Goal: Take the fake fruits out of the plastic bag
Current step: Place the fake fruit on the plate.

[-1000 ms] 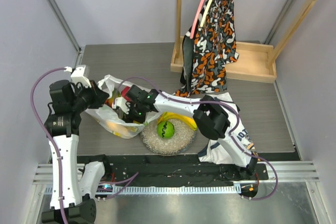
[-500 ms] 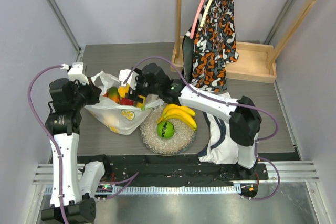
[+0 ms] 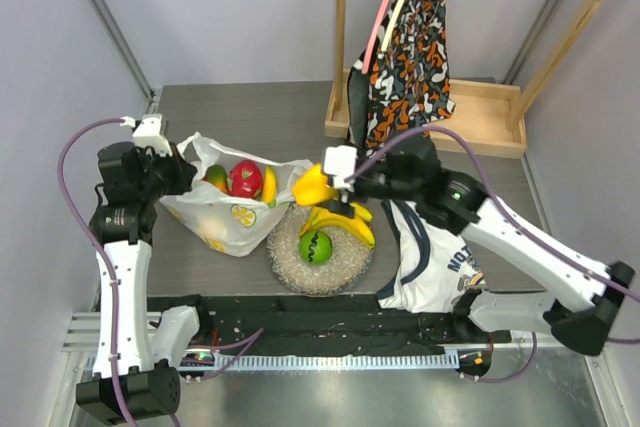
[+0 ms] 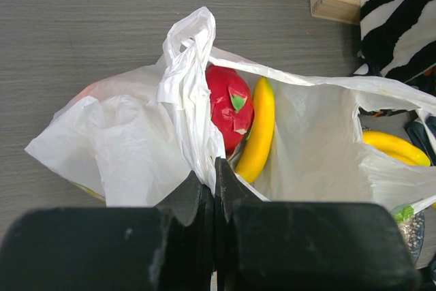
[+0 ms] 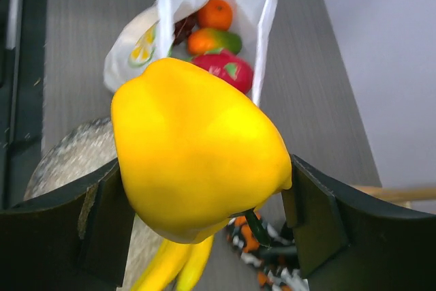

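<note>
The plastic bag [image 3: 225,212] lies open on the table, left of a woven bowl [image 3: 290,272]. My left gripper [image 3: 185,175] is shut on a bunched edge of the bag [image 4: 184,100] at its left side. Inside lie a red fruit [image 4: 228,107], a banana [image 4: 257,131], a mango [image 5: 212,41] and an orange [image 5: 215,13]. My right gripper [image 3: 318,187] is shut on the yellow pepper [image 5: 197,155], held in the air just right of the bag's mouth, above the bowl's far rim. In the bowl sit a bunch of bananas [image 3: 345,220] and a green ball [image 3: 315,246].
A white jersey [image 3: 435,257] lies right of the bowl. An orange-black patterned cloth [image 3: 405,77] hangs from a wooden rack over a wooden tray [image 3: 480,117] at the back right. A black rail [image 3: 330,322] runs along the near edge.
My right gripper has come out of the bag with the yellow pepper and swung right, over the bowl. My left gripper has closed on the bag's edge and stayed there.
</note>
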